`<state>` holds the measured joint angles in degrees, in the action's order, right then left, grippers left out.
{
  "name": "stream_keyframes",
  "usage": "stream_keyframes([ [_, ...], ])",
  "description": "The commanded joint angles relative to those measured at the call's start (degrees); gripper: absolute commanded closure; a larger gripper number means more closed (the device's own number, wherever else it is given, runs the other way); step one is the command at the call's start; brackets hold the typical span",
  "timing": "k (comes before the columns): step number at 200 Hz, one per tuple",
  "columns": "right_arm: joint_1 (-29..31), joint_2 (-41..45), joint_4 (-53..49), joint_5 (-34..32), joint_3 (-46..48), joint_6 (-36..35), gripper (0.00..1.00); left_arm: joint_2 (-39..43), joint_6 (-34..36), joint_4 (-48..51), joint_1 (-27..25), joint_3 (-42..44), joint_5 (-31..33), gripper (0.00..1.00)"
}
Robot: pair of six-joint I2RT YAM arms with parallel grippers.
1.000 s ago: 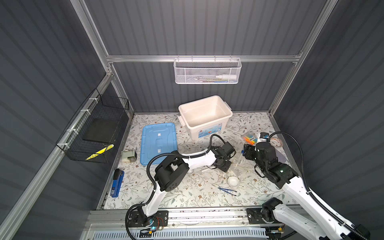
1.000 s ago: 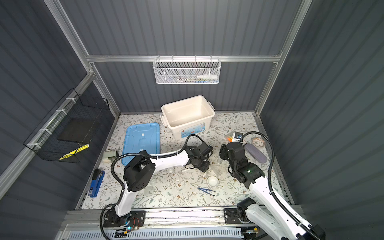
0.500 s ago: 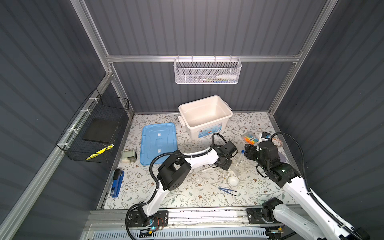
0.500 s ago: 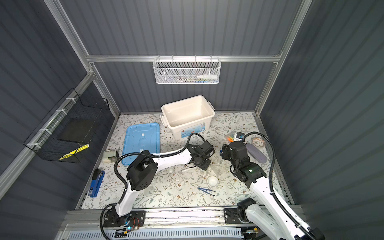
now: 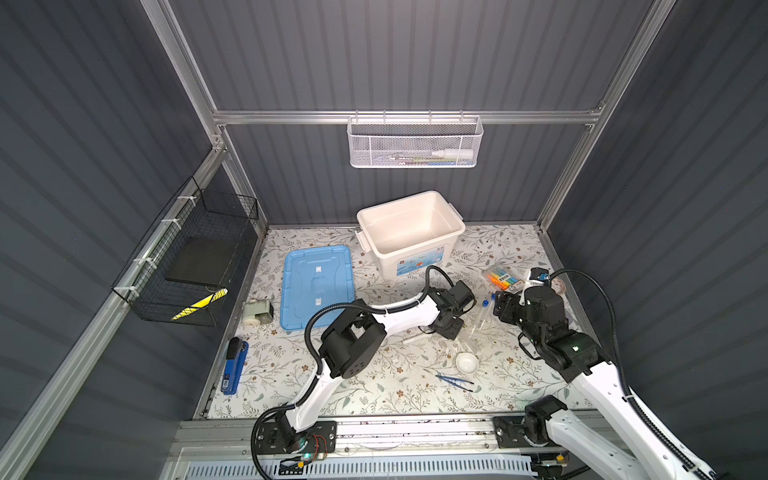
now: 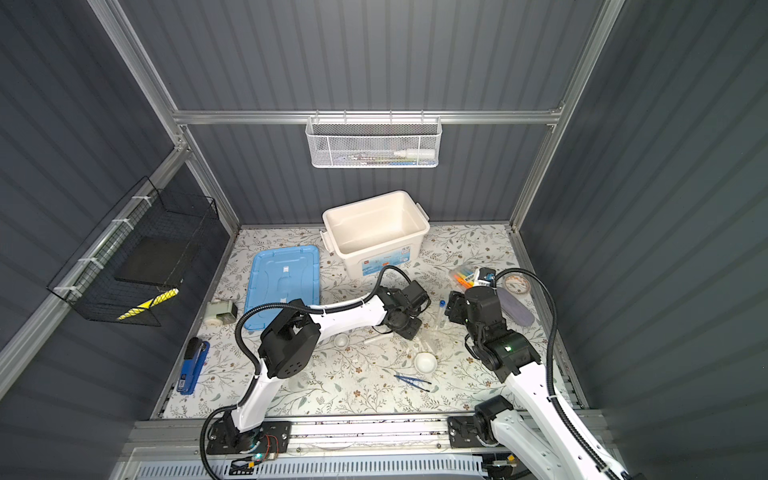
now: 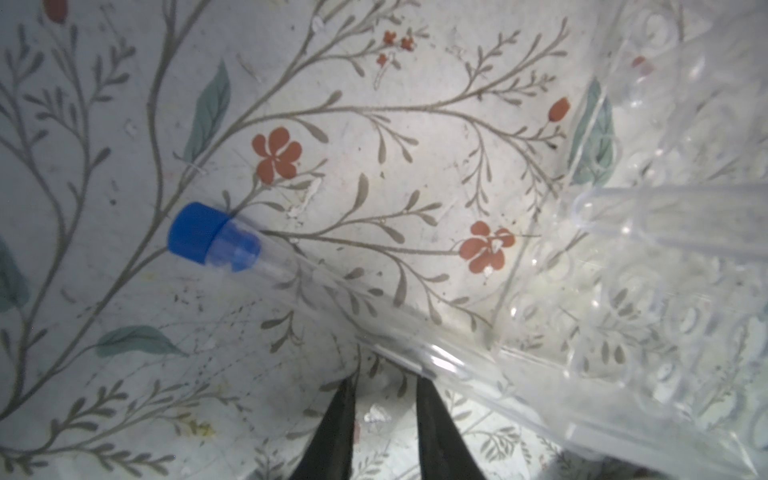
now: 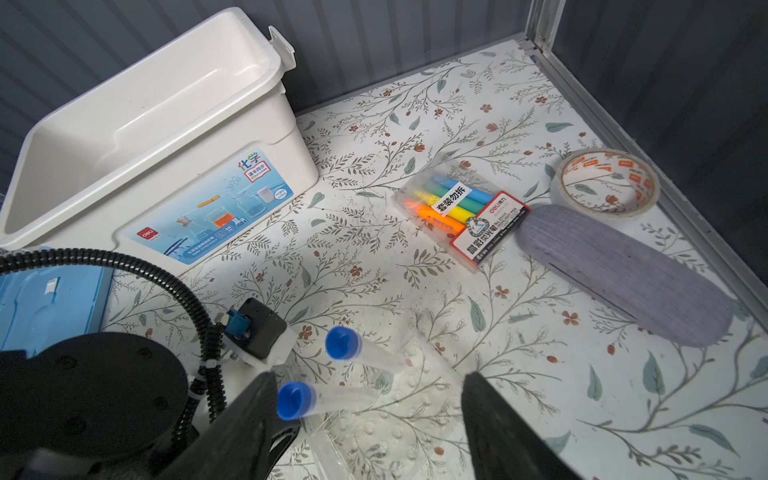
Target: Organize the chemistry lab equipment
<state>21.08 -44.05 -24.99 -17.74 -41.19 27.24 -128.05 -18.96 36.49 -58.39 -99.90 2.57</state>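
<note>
A clear plastic rack lies on the floral mat with two clear blue-capped tubes leaning on it. My right gripper hangs open beside the rack. In both top views it sits right of the rack. In the left wrist view my left gripper has its jaws narrowly apart. A blue-capped tube crosses just past the tips, and a grip does not show. A white dish and dark blue tweezers lie nearer the front. A second dish and the white pestle lie beside the left arm.
An open white bin stands at the back, with its blue lid flat to the left. A marker pack, tape roll and grey case lie at the right wall. A stapler lies front left.
Both wrists have shifted slightly to the right, close to the rack. The loose items on the mat have not moved.
</note>
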Motion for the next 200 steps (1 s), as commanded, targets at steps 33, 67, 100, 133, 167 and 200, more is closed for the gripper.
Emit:
stream_keyframes([
  [33, -0.25, 1.20, -1.24, 0.14, 0.47, 0.81, 0.27, 2.54, -4.13, 1.62, 1.29, -0.35, -2.53, 0.69],
  [67, -0.27, 1.99, -1.61, 0.11, 0.85, 1.12, 0.27, 3.01, -5.70, 1.74, 2.78, -0.61, -4.42, 0.68],
  [100, -0.36, 2.91, -1.90, -0.18, 1.37, 1.39, 0.27, 4.72, -7.39, 1.40, 3.38, -0.56, -5.42, 0.68],
  [133, -0.34, 3.27, -2.00, -0.20, 1.80, 1.52, 0.27, 5.00, -10.10, 0.87, 3.37, -0.48, -7.44, 0.65],
  [167, -0.43, 3.53, -2.07, -0.54, 1.90, 1.50, 0.27, 4.11, -12.34, 0.62, 3.30, -1.09, -9.36, 0.59],
  [200, -0.51, 3.71, -2.04, -0.79, 1.97, 1.23, 0.27, 2.74, -13.36, 3.93, 3.23, -2.65, -9.40, 0.58],
])
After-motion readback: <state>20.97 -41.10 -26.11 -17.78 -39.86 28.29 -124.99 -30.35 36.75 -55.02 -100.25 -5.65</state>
